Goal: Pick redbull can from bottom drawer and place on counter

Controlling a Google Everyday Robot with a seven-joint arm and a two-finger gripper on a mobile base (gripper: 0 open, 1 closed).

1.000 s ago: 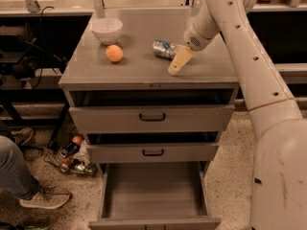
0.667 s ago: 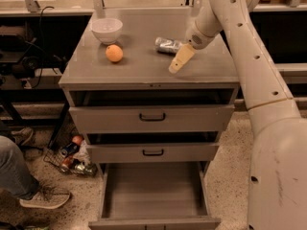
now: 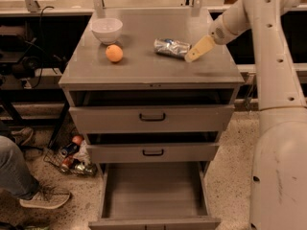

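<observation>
The redbull can lies on its side on the counter, right of middle, silver and blue. My gripper hangs just to the right of the can, low over the counter, apart from the can and holding nothing that I can see. The bottom drawer is pulled open, and its flat grey floor is bare.
A white bowl and an orange sit on the counter's left side. The two upper drawers stand slightly open. A wire basket with cans lies on the floor at left, near a person's leg and shoe. My white arm fills the right side.
My gripper has moved right and is close to the can, which stays lying on the counter.
</observation>
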